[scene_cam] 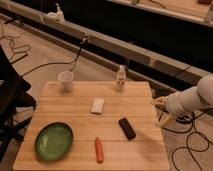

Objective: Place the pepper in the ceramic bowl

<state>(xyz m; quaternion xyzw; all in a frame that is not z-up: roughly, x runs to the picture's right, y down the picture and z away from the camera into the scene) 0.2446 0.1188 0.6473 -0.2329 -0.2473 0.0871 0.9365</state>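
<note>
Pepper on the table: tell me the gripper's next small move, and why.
Likely move the gripper left across the table until it hovers above the pepper. The gripper is at the table's right edge, well apart from the pepper, which lies untouched near the near edge, just right of the ceramic bowl.

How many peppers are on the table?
1: the pepper at the front edge, right of the bowl; none seem hidden; end effector sits at the right edge of the table.
</note>
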